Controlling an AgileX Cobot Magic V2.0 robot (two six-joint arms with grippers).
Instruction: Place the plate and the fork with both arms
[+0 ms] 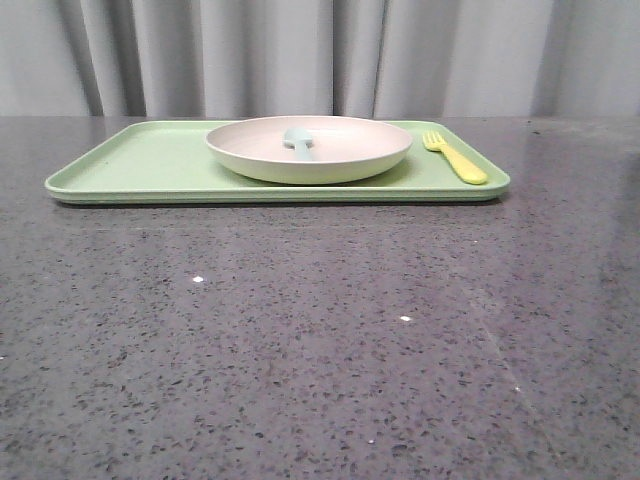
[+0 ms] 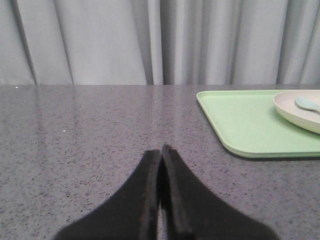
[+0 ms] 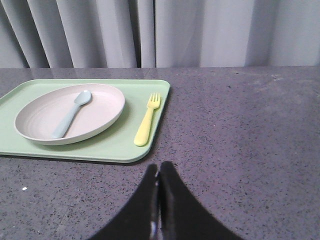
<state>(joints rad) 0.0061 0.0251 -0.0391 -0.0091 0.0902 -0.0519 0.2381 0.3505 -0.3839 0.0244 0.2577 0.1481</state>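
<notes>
I see my right gripper (image 3: 158, 172) low over the gray table (image 1: 320, 330), and its two black fingers are pressed together with nothing between them. The yellow fork (image 3: 146, 121) lies out in front of this gripper, close ahead and a little toward my left arm's side, flat on the green tray (image 3: 107, 149) near the tray's edge, with its tines pointing away from the gripper. The pale plate (image 3: 70, 114) sits on the same tray, farther over on that side, just beside the fork but not touching it. A light blue spoon (image 3: 71, 113) rests inside the plate. My left gripper (image 2: 160, 155) also has its fingers squeezed together and holds nothing. From this gripper the tray (image 2: 250, 125) is ahead and off toward my right arm's side, well apart from the fingers. I can only see a piece of the plate (image 2: 300, 112) there, because the picture's edge cuts it off, and only the tip of the spoon (image 2: 307, 104) shows. The fork does not show in the left wrist view. In the front view I cannot see either gripper, and most of the spoon (image 1: 300, 142) shows inside the plate.
</notes>
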